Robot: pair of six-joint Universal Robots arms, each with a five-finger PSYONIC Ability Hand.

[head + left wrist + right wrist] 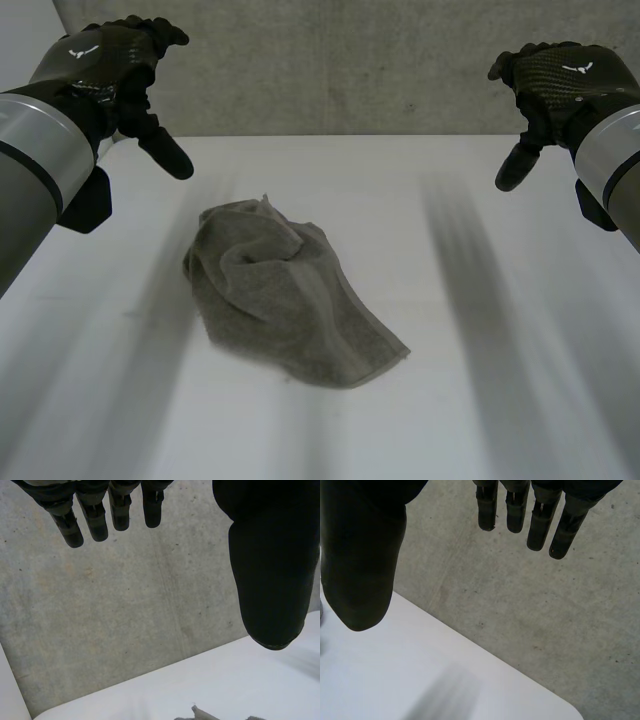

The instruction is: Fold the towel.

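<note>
As towel (285, 300) lies bunched ctr, edges visible

The head camera sits above and behind the towel (290, 295), looking down across the worktop (480, 400) to the concrete wall (350, 60) beyond it. The left wrist camera, close behind the left robot hand (270, 555), faces that wall and shares the towel's far tip with the head view. The right wrist camera, close behind the right robot hand (360, 555), faces the wall and a worktop corner off to the towel's right.
</note>
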